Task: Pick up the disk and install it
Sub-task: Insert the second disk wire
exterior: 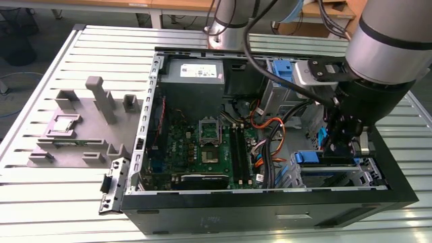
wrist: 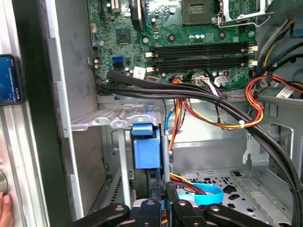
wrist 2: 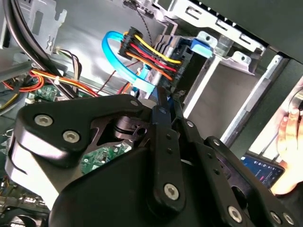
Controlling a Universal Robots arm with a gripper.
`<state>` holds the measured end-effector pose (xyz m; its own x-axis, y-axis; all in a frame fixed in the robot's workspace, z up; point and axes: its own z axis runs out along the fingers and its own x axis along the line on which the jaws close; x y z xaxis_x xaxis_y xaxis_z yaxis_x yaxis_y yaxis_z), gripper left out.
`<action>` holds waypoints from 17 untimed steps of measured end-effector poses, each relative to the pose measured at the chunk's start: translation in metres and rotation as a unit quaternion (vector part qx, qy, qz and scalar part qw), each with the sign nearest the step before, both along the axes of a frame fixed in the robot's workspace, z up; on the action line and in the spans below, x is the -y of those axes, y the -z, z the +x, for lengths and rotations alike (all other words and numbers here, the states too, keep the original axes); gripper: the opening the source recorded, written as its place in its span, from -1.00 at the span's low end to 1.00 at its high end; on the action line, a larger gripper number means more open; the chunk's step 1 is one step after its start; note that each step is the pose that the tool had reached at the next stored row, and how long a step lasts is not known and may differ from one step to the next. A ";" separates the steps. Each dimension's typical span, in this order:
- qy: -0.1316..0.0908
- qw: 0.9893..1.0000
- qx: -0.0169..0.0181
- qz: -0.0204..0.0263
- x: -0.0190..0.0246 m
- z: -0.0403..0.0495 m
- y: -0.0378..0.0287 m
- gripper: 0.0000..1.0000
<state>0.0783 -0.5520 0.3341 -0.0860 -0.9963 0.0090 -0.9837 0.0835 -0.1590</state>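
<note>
The end effector [exterior: 337, 147] reaches down inside the open computer case [exterior: 270, 212], at the corner holding the metal drive cage [exterior: 337, 174]. In the second wrist view its two black fingers [wrist 2: 160, 101] are drawn close together, with only a thin blue-edged strip between their tips, so it has a narrow pinch on the disk's blue bracket.

The disk [wrist: 146, 146] stands on edge straight ahead of the fingertips in the first wrist view. Its blue plastic end is tucked against the perforated grey wall of the cage [wrist: 109, 120], and in the exterior view the same blue piece [exterior: 307, 157] sits just beside the end effector on top of the cage.

Right by the fingertips, a bundle of red, yellow and black power wires with black connectors [wrist 2: 151, 52] crosses the bay. A flat light-blue data cable [wrist 2: 116, 56] loops beside it.

Beyond the disk lies the green motherboard [wrist: 189, 42]. A grey power supply [exterior: 196, 73] sits at the case corner well away from the end effector.

Outside the case, on the slatted metal counter [exterior: 54, 202], stands a grey fixture [exterior: 81, 126]. A person's hand [wrist 2: 289, 137] rests next to a lit phone [wrist 2: 260, 170] just past the case wall nearest the end effector.
</note>
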 end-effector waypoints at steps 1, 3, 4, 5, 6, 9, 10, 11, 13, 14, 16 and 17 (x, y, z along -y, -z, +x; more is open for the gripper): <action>-0.002 1.000 0.001 0.000 0.0009 -0.0002 0.0000 -0.68; -0.006 1.000 0.004 0.000 0.0021 -0.0003 0.0000 -0.68; -0.009 1.000 0.006 0.000 0.0025 -0.0003 0.0000 -0.68; -0.010 1.000 0.007 0.000 0.0028 -0.0003 0.0000 -0.68; -0.012 1.000 0.009 0.000 0.0032 -0.0003 0.0000 -0.68; -0.014 1.000 0.010 0.000 0.0044 -0.0010 0.0006 -0.68; -0.015 1.000 0.010 0.000 0.0046 -0.0012 0.0010 -0.68; -0.015 1.000 0.010 0.000 0.0049 -0.0013 0.0015 -0.68; -0.016 1.000 0.010 0.000 0.0052 -0.0015 0.0020 -0.68; -0.016 1.000 0.010 0.000 0.0053 -0.0016 0.0023 -0.68; -0.016 1.000 0.010 0.001 0.0053 -0.0016 0.0025 -0.68; -0.016 1.000 0.010 0.001 0.0053 -0.0016 0.0026 -0.68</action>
<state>0.0767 -0.5573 0.3315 -0.0539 -0.9985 0.0048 -0.9825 0.0521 -0.1790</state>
